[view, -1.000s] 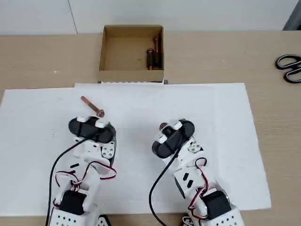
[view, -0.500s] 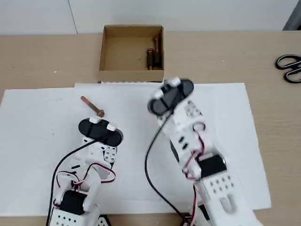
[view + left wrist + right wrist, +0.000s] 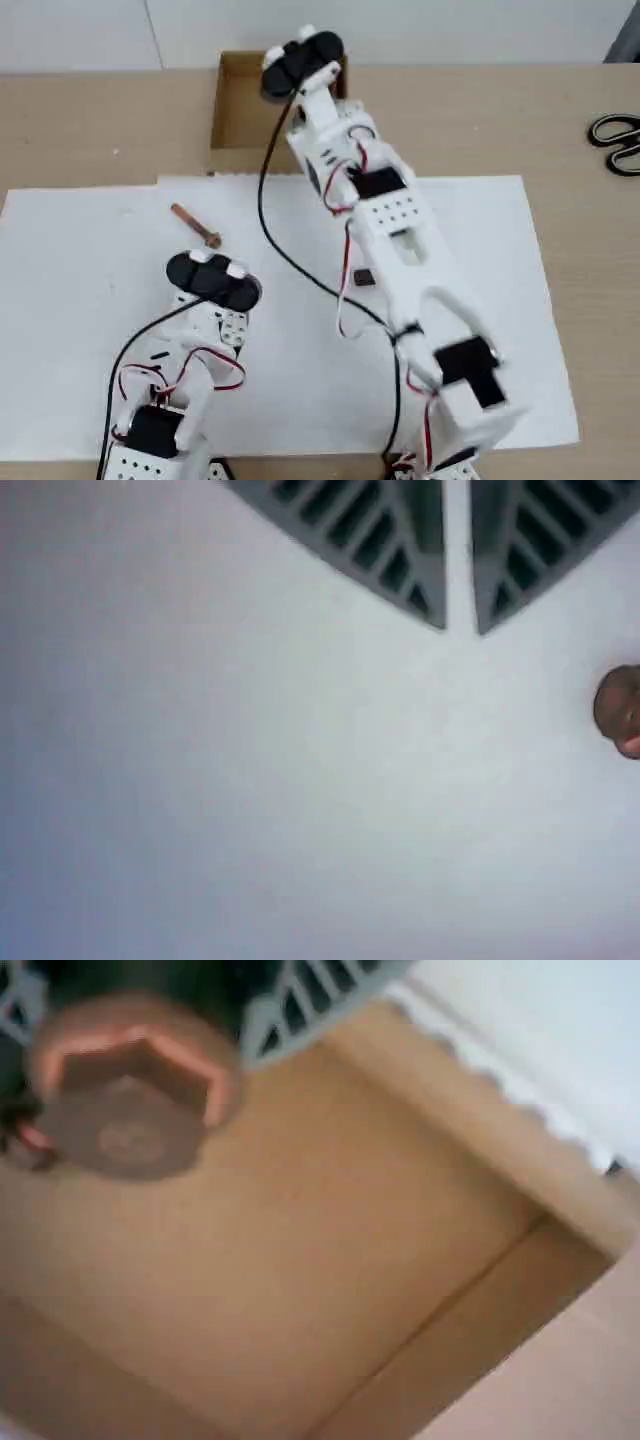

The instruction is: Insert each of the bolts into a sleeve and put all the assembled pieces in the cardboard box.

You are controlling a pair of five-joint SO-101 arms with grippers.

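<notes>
High view: right arm [image 3: 390,210] reaches over the cardboard box [image 3: 240,120], upper centre; loose bolt [image 3: 195,226] lies left of centre. Left wrist view: left tool [image 3: 458,620] narrow, empty, waiting over paper [image 3: 250,780]. Right wrist view: right tool [image 3: 150,990] clamps a second bolt [image 3: 130,1100] above the box floor, likely for dropping.

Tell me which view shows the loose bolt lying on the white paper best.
The high view: the loose bolt lies fully visible on the paper. The left wrist view catches a brown round bit at its edge, likely the bolt's head. The right wrist view shows the held bolt instead, over the box.
</notes>
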